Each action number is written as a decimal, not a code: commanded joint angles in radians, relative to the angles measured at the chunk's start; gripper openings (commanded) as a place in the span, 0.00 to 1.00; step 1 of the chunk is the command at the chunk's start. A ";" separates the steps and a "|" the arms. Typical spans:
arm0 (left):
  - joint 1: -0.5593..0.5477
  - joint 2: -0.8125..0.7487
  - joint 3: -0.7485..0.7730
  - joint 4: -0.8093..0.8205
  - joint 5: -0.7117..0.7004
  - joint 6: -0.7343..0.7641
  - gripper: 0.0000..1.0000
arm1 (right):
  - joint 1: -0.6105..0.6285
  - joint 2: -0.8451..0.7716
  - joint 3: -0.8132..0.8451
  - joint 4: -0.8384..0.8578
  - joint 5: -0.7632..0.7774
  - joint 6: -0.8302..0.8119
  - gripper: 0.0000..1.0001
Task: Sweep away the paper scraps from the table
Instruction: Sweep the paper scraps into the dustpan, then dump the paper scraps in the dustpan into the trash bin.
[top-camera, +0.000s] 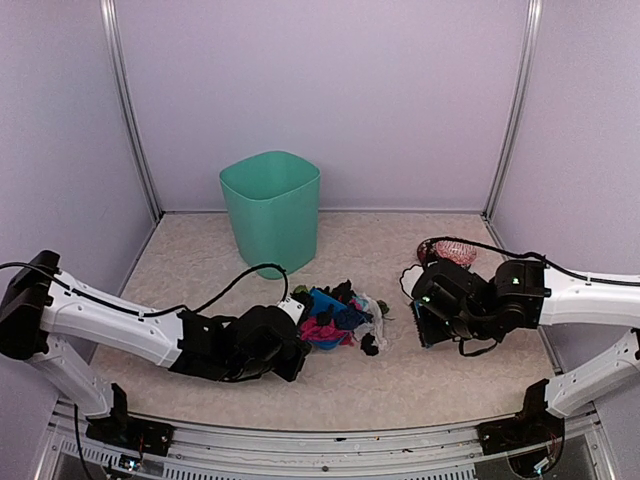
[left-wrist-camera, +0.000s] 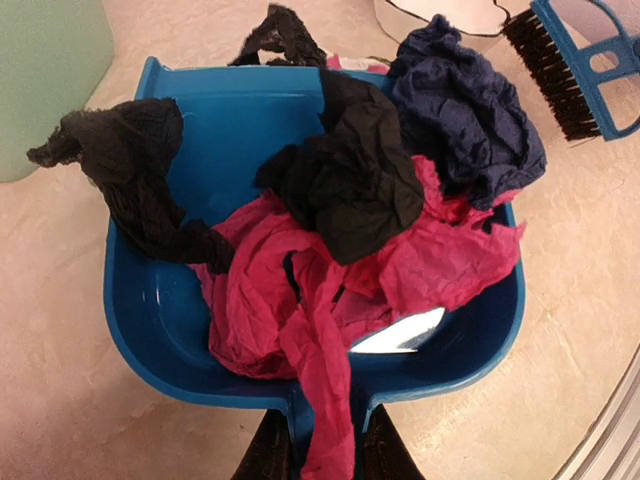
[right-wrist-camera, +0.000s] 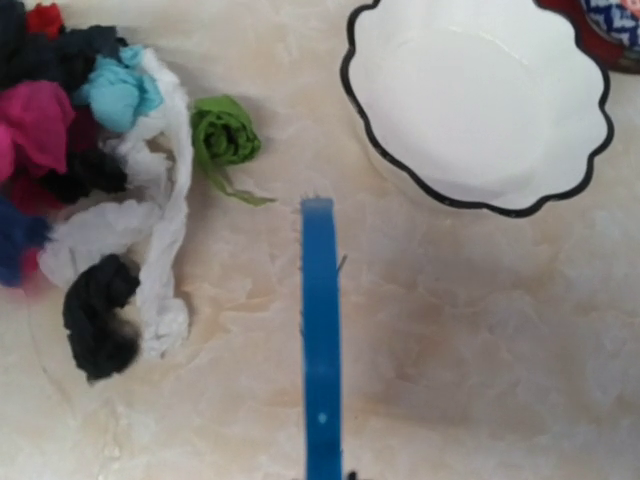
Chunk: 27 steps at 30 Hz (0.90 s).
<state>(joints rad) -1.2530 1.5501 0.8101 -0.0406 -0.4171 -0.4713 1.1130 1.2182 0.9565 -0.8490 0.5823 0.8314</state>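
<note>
At the far left a green bin (top-camera: 270, 205) stands on the beige marbled counter (top-camera: 200, 265), which is shut in by pale lilac walls (top-camera: 320, 80) with metal corner posts. The left pincer (left-wrist-camera: 327, 432) is clenched on the handle of a blue dustpan (left-wrist-camera: 150, 310), a dark finger on either side of the stem. Some of the paper scraps (left-wrist-camera: 330, 250) lie crumpled in that pan, pink, black and dark blue, with one black piece draped over its left wall; only the left wrist view shows how full it is. From above, the heap sits mid-counter between the two arms. The right wrist view picks out strays on the bare counter just right of the pan: a green wad (right-wrist-camera: 225, 135), white twists and a black lump. The right pincer (top-camera: 428, 318) is clamped on a blue brush (right-wrist-camera: 320, 340), seen edge-on and apart from the scraps. Right of it sits a white bowl (right-wrist-camera: 480, 100) with a black scalloped rim, and behind that a patterned bowl (top-camera: 452, 250).
</note>
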 joint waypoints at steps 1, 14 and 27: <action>0.023 -0.064 0.066 -0.096 -0.041 0.025 0.00 | -0.035 -0.038 -0.046 0.108 -0.033 -0.009 0.00; 0.153 -0.175 0.301 -0.373 0.074 0.112 0.00 | -0.076 -0.011 -0.081 0.209 -0.071 -0.068 0.00; 0.336 -0.102 0.664 -0.598 0.241 0.216 0.00 | -0.090 0.003 -0.079 0.240 -0.083 -0.092 0.00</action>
<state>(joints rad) -0.9798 1.4113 1.3788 -0.5591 -0.2649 -0.3027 1.0363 1.2137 0.8848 -0.6338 0.5034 0.7506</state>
